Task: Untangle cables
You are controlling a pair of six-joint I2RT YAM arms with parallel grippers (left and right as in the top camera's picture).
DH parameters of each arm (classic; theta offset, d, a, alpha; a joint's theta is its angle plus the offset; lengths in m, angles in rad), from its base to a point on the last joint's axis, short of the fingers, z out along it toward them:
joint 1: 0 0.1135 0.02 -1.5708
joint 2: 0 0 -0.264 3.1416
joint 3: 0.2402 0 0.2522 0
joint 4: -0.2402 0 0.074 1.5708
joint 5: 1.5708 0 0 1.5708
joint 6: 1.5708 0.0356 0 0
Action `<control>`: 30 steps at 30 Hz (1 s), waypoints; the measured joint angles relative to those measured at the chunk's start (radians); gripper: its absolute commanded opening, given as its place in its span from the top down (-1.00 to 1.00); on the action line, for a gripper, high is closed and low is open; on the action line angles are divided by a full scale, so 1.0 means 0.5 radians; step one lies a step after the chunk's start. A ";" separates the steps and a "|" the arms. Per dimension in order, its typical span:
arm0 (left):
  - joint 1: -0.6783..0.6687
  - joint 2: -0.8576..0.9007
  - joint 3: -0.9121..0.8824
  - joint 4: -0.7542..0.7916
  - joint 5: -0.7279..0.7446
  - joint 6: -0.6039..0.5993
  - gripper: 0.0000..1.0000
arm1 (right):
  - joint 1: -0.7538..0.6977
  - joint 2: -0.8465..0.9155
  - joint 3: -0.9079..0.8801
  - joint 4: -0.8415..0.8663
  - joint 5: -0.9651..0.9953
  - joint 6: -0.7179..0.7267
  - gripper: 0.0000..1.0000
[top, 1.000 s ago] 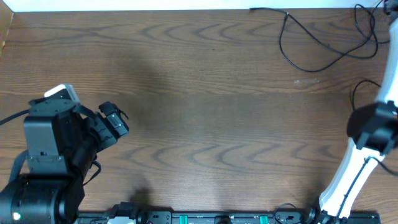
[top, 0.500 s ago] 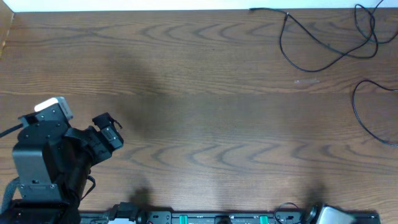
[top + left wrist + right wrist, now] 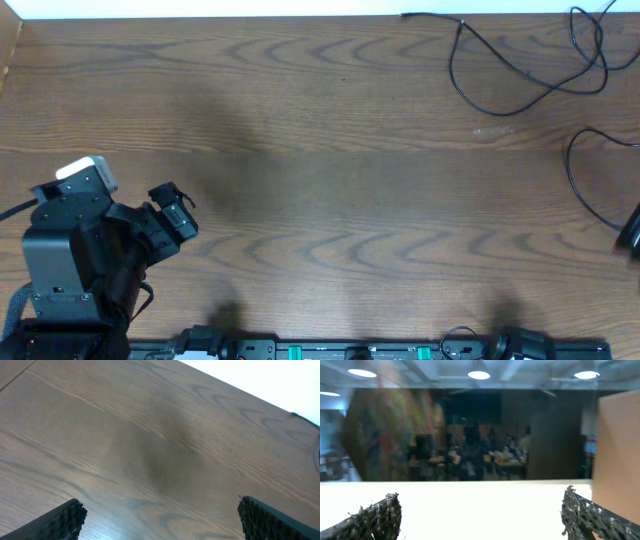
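A thin black cable (image 3: 505, 108) loops across the table's far right corner, its plug end (image 3: 408, 14) near the back edge. A second black cable (image 3: 572, 170) curves along the right edge. No white cord shows. My left gripper (image 3: 173, 208) is at the near left, open and empty, far from the cables. In the left wrist view its fingers (image 3: 160, 517) are spread over bare wood, with a bit of black cable (image 3: 296, 414) at the far right. My right gripper (image 3: 480, 515) is open and empty, facing a white surface and the room beyond. Only a dark part of the right arm (image 3: 632, 232) shows overhead.
The wooden table (image 3: 330, 170) ends at a white wall along the back. A low rail with connectors (image 3: 330, 350) runs along the front edge. A brown panel (image 3: 620, 440) stands at the right of the right wrist view.
The left arm drew back toward the near left, then held still. The right arm swung out of the overhead view; now only a dark part shows at the right edge.
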 measured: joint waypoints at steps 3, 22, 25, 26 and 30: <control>0.000 0.000 0.000 0.001 -0.001 -0.001 -0.96 | 0.004 -0.186 -0.069 -0.063 -0.043 0.000 -0.98; 0.000 0.000 0.000 0.001 -0.001 -0.001 -0.96 | 0.270 -0.907 -0.083 -0.093 -0.133 -0.092 -0.98; 0.000 0.000 0.000 0.001 -0.001 -0.001 -0.96 | 0.270 -0.940 -0.082 -0.087 -0.135 -0.135 -0.99; 0.000 0.000 0.000 0.001 0.000 0.000 -0.96 | 0.270 -0.944 -0.082 -0.082 -0.135 -0.149 -0.99; 0.000 0.000 0.000 0.001 -0.001 0.000 -0.96 | 0.272 -0.983 -0.084 -0.076 -0.137 -0.269 -0.98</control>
